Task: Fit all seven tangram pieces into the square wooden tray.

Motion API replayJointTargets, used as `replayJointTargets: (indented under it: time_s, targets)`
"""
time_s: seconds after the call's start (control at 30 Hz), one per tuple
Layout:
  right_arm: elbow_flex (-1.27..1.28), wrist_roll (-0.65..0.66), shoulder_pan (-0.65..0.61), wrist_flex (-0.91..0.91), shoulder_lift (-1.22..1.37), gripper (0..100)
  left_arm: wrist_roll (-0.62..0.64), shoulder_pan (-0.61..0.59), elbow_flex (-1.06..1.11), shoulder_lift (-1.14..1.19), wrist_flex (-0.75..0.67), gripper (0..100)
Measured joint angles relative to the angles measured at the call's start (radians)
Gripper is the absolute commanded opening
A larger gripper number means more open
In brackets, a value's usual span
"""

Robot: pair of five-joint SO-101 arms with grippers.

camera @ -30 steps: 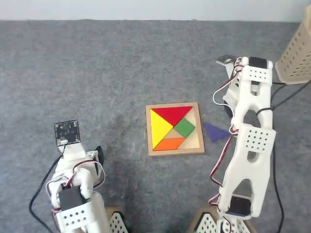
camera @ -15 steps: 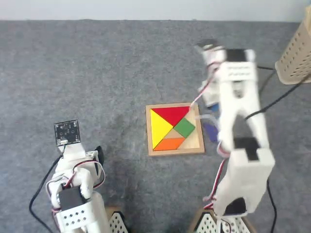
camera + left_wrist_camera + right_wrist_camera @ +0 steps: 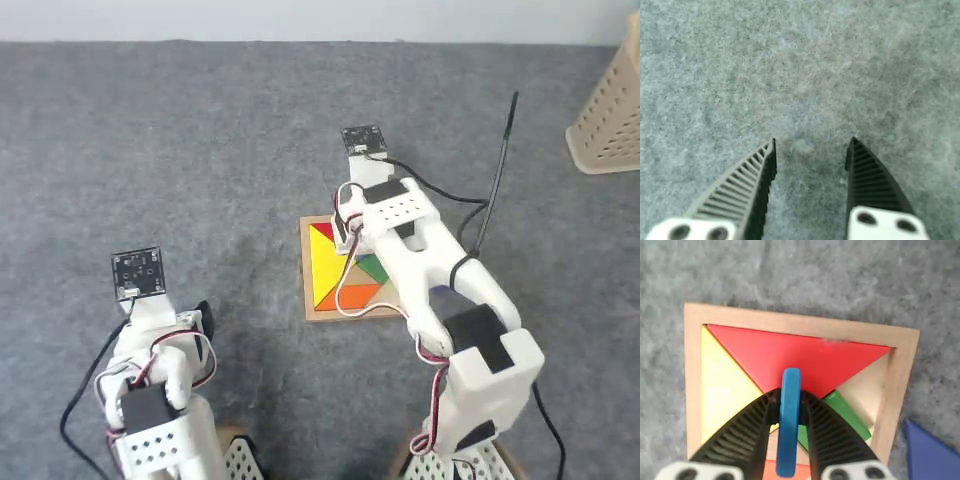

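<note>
The square wooden tray (image 3: 305, 290) lies just right of the middle of the grey carpet (image 3: 200, 150). Inside it the red triangle (image 3: 800, 360) fills the 12 o'clock side, the yellow triangle (image 3: 722, 385) the 9 o'clock side, the orange piece (image 3: 350, 297) sits at 6 o'clock, and the green square (image 3: 850, 412) lies toward 3 o'clock beside a bare wooden patch (image 3: 865, 390). The right arm rises from 5 o'clock of the table and leans over the tray. The right gripper (image 3: 790, 392) is clamped narrowly on a blue piece (image 3: 790, 425), held on edge above the spot where red, yellow and green meet; whether it touches them cannot be told. A dark blue piece (image 3: 930, 455) lies on the carpet just outside the rim on the green square's side. The left gripper (image 3: 812, 145), at 7 o'clock of the table, hangs with its fingers spread wide over the carpet. Each wrist carries a black board (image 3: 137, 272) whose marks are too small to read. A pale basket (image 3: 610, 110) stands at 2 o'clock
</note>
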Motion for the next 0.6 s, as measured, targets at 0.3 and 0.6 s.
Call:
replayJointTargets:
  time_s: [0.3,0.6]
  targets:
    - [0.023,0.037,0.06,-0.031,-0.017,11.3,0.0,0.0,0.0,0.0,0.0,22]
    - [0.025,0.094,0.061,-0.031,-0.04,11.2,0.0,0.0,0.0,0.0,0.0,22]
